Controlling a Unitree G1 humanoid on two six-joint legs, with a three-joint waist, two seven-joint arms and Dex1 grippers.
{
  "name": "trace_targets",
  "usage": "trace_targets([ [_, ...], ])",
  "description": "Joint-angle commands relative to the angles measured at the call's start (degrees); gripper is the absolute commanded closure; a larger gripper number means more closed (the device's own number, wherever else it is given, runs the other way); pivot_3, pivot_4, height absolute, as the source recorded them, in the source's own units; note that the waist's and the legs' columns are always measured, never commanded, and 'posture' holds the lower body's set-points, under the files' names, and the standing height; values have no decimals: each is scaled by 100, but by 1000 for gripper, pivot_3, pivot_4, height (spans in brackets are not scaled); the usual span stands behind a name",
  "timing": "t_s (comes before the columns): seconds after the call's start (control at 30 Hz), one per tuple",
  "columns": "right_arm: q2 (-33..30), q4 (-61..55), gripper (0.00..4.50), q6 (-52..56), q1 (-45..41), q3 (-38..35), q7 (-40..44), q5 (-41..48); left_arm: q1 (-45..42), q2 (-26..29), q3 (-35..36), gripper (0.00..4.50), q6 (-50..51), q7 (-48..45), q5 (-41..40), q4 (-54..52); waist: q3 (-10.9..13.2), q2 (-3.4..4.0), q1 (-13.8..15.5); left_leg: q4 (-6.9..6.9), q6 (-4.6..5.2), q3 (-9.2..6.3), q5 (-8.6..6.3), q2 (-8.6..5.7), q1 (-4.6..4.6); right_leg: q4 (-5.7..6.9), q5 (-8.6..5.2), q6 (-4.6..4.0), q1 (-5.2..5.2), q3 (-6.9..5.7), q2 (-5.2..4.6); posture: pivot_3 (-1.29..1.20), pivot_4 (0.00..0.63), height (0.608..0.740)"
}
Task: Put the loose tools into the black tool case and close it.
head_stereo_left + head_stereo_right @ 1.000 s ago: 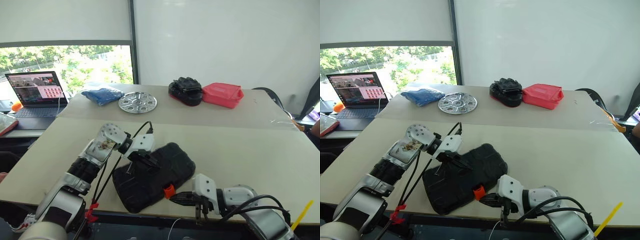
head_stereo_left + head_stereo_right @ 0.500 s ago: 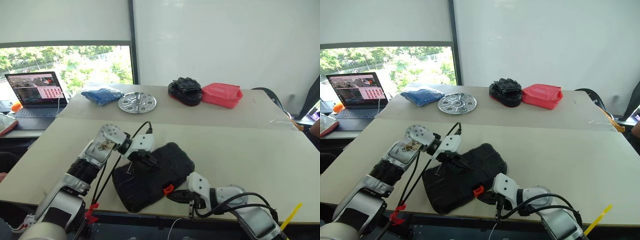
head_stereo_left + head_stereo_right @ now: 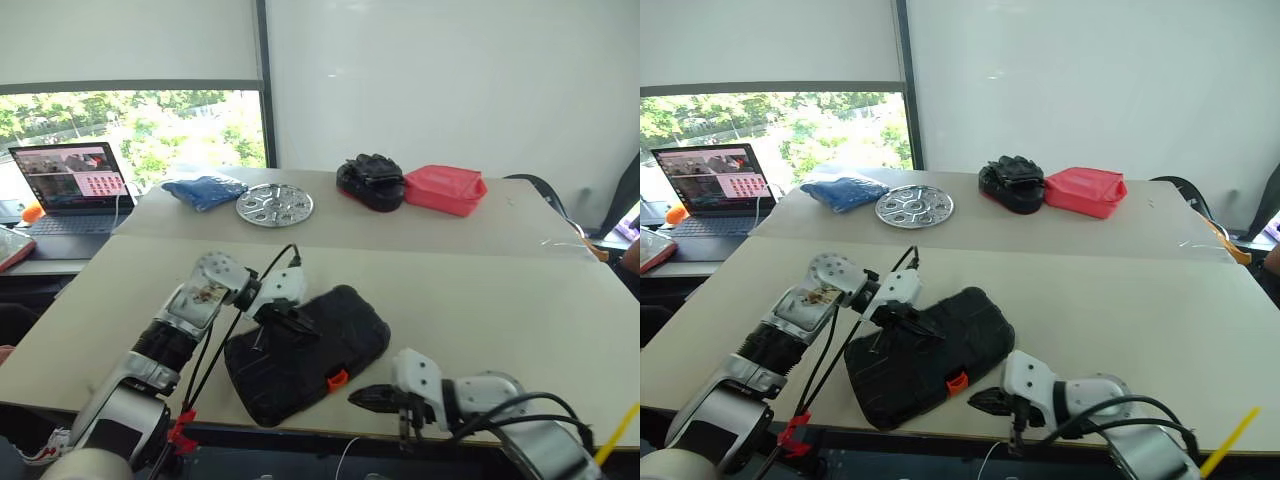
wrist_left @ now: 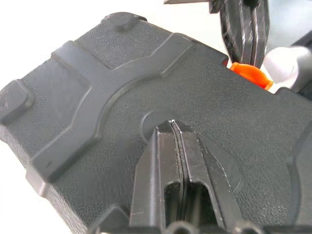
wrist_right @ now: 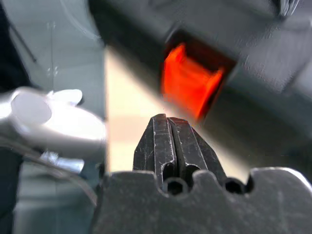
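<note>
Head views: black tool case (image 3: pixel 305 352) lying shut and flat at the near edge of the table (image 3: pixel 500 300), orange latch (image 3: pixel 337 379) facing the front, no loose tools in sight on the tabletop. Drawn back from the latch in the past half second, right gripper (image 3: pixel 366 397) now just beside it and apart, fingers pressed together in its wrist view, suggesting the latch press is over and the closing likely done. Resting on the lid, left gripper (image 4: pixel 171 127) angled down across it, fingers likewise together, pinching nothing.
</note>
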Motion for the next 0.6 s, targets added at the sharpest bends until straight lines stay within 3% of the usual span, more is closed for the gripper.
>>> trace_targets([
  [0.03,-559,-387,3143,393,170,-1354,299,777,386,748,626,3176,890,-143,-462,-411,5,0,-90,-6,0,-1,0,-1,0,2,0,-2,-3,3,0,0,150,740],
  [0.23,-1428,71,1177,932,21,-2988,1032,1865,1100,2085,2065,1300,2629,-191,-1693,-1632,59,-10,-97,-37,0,-17,1,6,-6,3,-8,-15,-21,-11,2,0,150,740],
  [0.33,-1691,345,150,1233,-187,-3385,1201,2323,1709,2704,2671,264,3082,-152,-2051,-2083,66,-21,-95,-43,0,-18,1,7,-40,-2,10,-45,-58,-11,-10,0,150,740],
  [0.37,-1756,436,11,1313,-257,-3464,1239,2425,1946,2865,2859,46,3148,-176,-2145,-2194,66,-21,-93,-44,0,-17,0,4,-50,-2,13,-49,-69,-12,-17,0,150,740],
  [0.43,-1877,645,11,1454,-400,-3581,1328,2599,2411,3060,3233,46,3096,-126,-2193,-2356,66,-21,-64,-49,0,-14,0,0,-69,-1,12,-48,-90,-11,-25,0,150,740],
  [0.6,-1988,764,11,1544,-474,-3528,1478,2750,2724,2954,3784,46,3071,412,-2404,-2554,77,-30,39,-41,-2,-11,2,0,-90,0,16,-51,-108,-19,-24,0,150,740],
])
